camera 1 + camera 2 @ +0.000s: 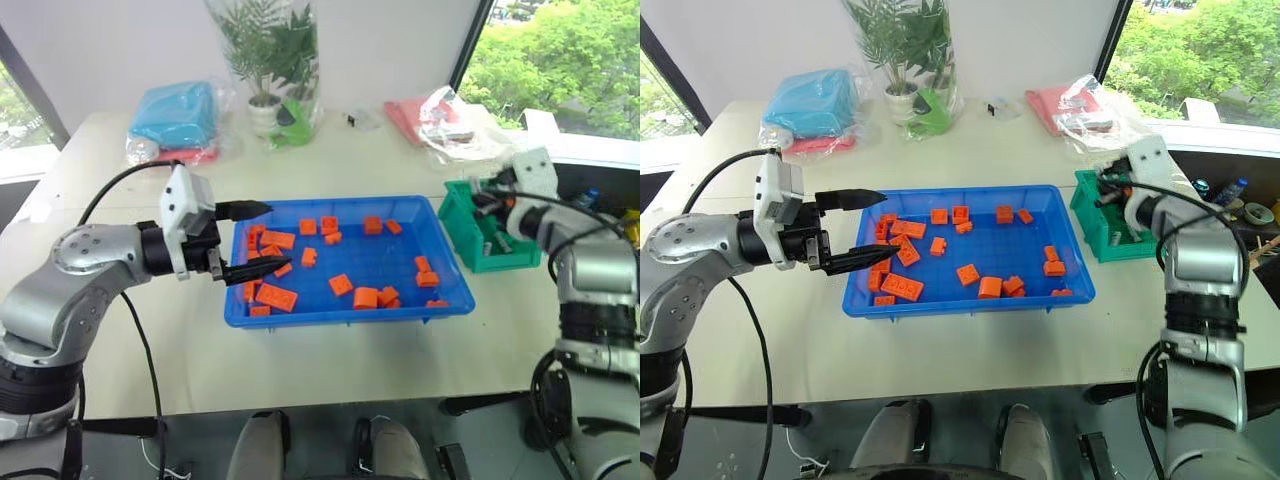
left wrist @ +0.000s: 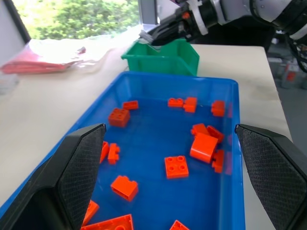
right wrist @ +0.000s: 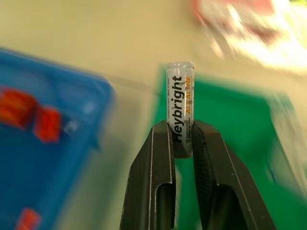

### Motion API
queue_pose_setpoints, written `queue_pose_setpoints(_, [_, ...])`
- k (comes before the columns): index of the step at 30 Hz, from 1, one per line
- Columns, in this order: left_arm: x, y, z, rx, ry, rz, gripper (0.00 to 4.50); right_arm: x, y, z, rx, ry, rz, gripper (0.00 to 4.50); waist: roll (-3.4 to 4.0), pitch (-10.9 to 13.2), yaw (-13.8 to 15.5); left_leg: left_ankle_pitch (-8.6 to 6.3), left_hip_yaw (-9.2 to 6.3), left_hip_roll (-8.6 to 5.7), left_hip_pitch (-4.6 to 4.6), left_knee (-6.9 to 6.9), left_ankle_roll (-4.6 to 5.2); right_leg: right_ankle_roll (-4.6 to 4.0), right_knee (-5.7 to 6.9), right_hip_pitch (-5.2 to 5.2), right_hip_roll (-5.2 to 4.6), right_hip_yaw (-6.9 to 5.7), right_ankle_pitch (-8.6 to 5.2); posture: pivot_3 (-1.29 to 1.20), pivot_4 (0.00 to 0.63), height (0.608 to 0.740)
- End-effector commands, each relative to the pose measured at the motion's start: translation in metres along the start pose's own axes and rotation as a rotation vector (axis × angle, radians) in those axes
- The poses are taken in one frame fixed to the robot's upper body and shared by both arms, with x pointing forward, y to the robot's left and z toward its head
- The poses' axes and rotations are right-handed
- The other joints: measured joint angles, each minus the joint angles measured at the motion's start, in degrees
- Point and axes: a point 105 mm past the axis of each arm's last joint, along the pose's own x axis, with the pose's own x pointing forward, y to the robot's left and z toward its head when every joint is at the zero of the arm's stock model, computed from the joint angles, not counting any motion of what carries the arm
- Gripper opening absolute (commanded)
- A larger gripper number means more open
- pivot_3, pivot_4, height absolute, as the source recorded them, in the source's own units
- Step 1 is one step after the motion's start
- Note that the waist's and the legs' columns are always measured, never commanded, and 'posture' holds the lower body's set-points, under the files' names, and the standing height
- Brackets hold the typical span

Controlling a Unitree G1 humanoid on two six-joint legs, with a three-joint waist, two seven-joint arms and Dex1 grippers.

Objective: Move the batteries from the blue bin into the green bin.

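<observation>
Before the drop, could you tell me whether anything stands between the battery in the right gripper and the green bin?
Nothing visible does. The right gripper holds the battery upright between its fingers, right over the open green bin, beside the blue bin.

Both head views look forward and down from above the desk (image 1: 330,360), sharing the blue bin (image 1: 455,300) and green bin (image 1: 462,235). The left wrist view faces low along the blue bin toward the green bin. The right wrist view sits close above the green bin.
</observation>
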Motion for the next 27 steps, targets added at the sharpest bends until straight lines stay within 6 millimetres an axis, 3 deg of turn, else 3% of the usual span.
queue_pose_setpoints(1, [0.002,0.004,0.011,0.055,-0.03,-0.014,4.5,-0.015,-0.014,0.011,0.031,-0.059,-0.075,0.51,0.02,0.0,-0.1,0.03,0.03,0.01,-0.01,-0.01,0.05,0.0,0.02,0.02,0.0,0.01,0.0,0.0,0.15,0.672])
queue_pose_setpoints(6, [0.006,0.006,0.012,0.061,-0.039,-0.032,4.5,-0.019,-0.018,0.023,0.039,-0.132,-0.067,3.08,0.06,0.0,-0.4,0.04,0.03,0.02,-0.03,-0.03,0.08,0.01,0.05,0.0,0.02,0.02,0.0,0.0,0.15,0.672])
queue_pose_setpoints(8, [0.006,0.006,0.012,0.061,-0.04,-0.033,4.5,-0.027,-0.019,0.034,-0.03,-0.177,-0.005,3.08,0.07,0.0,-0.3,0.04,0.04,0.01,-0.03,-0.01,0.09,0.01,0.04,0.01,0.0,0.02,0.0,0.0,0.15,0.672])
queue_pose_setpoints(11, [0.002,0.008,0.011,0.061,-0.034,-0.019,4.5,-0.055,-0.009,0.045,-0.137,-0.243,0.219,3.08,0.15,0.1,0.4,0.02,0.01,-0.01,-0.06,0.01,0.13,0.02,-0.06,-0.04,0.0,0.02,-0.02,0.0,0.15,0.672])
queue_pose_setpoints(13, [-0.004,0.008,0.01,0.053,-0.025,-0.003,4.5,-0.076,0.0,0.042,-0.193,-0.244,0.375,3.08,0.12,0.1,0.3,-0.03,-0.02,-0.01,-0.04,-0.01,0.2,0.03,-0.23,-0.02,0.04,0.01,-0.02,0.0,0.15,0.672])
queue_pose_setpoints(15, [-0.014,0.01,0.008,0.036,-0.014,0.024,4.5,-0.097,0.006,0.027,-0.255,-0.162,0.526,3.08,0.07,0.0,0.1,-0.09,-0.01,0.0,-0.01,-0.03,0.29,0.04,-0.38,0.13,0.04,0.01,-0.01,0.0,0.15,0.672])
queue_pose_setpoints(18, [-0.031,0.012,0.007,0.009,0.011,0.058,4.5,-0.117,0.006,0.017,-0.27,-0.089,0.669,3.08,0.06,0.0,-0.2,-0.12,0.04,0.01,0.01,-0.01,0.33,0.05,-0.46,0.35,0.02,0.01,0.0,0.0,0.15,0.672])
queue_pose_setpoints(22, [-0.052,0.013,0.003,-0.011,0.052,0.089,4.5,-0.125,0.002,0.021,-0.248,-0.086,0.738,3.08,0.13,0.1,-1.0,-0.24,0.07,0.08,0.2,-0.01,0.15,0.05,-0.53,0.17,0.02,0.0,-0.02,0.0,0.15,0.672])
queue_pose_setpoints(27, [-0.071,0.022,-0.002,-0.028,0.086,0.163,4.5,-0.119,0.003,0.019,-0.265,-0.071,0.746,3.08,0.14,0.1,-1.3,-0.26,0.07,0.08,0.11,-0.08,0.13,0.05,-0.74,0.17,-0.03,-0.01,-0.02,0.0,0.15,0.672])
